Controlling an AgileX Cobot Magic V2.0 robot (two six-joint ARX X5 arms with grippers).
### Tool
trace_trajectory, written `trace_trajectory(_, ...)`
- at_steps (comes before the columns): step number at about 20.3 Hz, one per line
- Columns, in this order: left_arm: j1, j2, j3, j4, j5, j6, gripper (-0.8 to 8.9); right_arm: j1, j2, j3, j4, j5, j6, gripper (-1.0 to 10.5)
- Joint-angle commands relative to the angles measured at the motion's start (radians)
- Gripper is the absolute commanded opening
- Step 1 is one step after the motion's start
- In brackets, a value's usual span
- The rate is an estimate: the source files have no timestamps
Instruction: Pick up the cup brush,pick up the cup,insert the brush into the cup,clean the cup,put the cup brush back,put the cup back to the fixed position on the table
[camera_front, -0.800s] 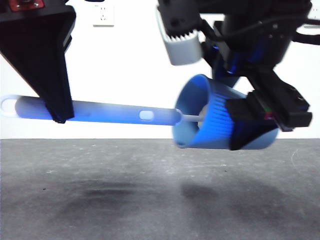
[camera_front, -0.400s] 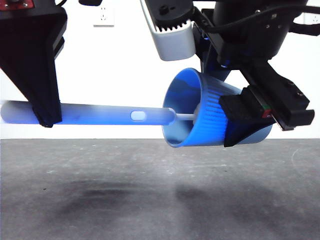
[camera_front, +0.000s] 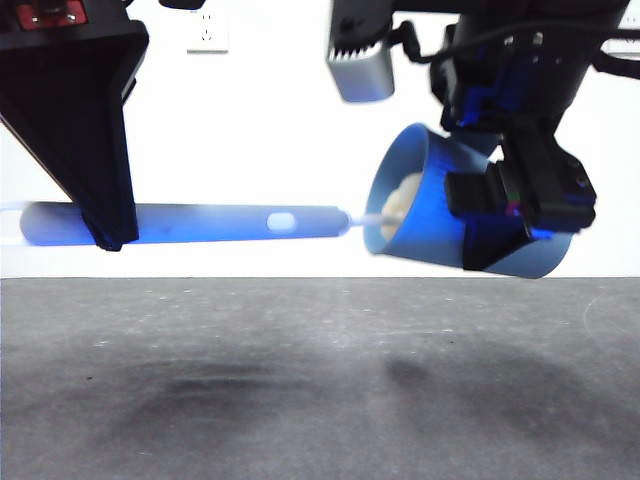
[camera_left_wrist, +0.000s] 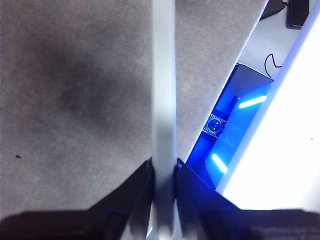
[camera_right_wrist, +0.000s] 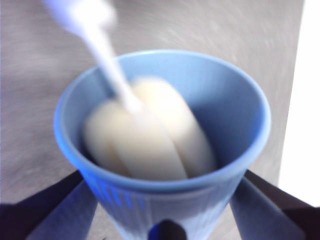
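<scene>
Sponge head sits shallower in the cup (camera_front: 470, 215) than half a second ago — mid-scrub stroke. My left claw (camera_front: 108, 235) clamps the cup brush (camera_front: 230, 222) handle; my right claw (camera_front: 510, 215) grips the tilted cup, both above the bench (camera_front: 300, 380).

The front camera is sitting low, near table (camera_front: 320, 380) height, looking level across it toward the wall, with the cup (camera_front: 450, 210) near and large. The left wrist camera is looking down along the brush (camera_left_wrist: 163, 85) handle onto the table, well away from the cup. The right wrist camera is looking straight into the cup's mouth from very close. All three are sharing the brush; front and right wrist are sharing the cup.
</scene>
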Motion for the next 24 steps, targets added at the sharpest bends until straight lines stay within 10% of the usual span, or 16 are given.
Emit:
trace_trajectory(1, 0.007, 0.002, 0.001, -0.014, -0.01, -0.021, -0.09, -0.024, -0.042, 0.001, 0.008, 0.005, 0.107, -0.2)
trace_trajectory(14, 0.048, 0.002, 0.001, -0.013, -0.033, -0.044, -0.09, -0.22, -0.274, 0.001, -0.005, 0.005, 0.175, -0.2)
trace_trajectory(24, 0.223, 0.014, 0.0, 0.234, -0.06, -0.442, -0.09, -0.281, -0.436, 0.001, 0.048, -0.195, 0.618, -0.2)
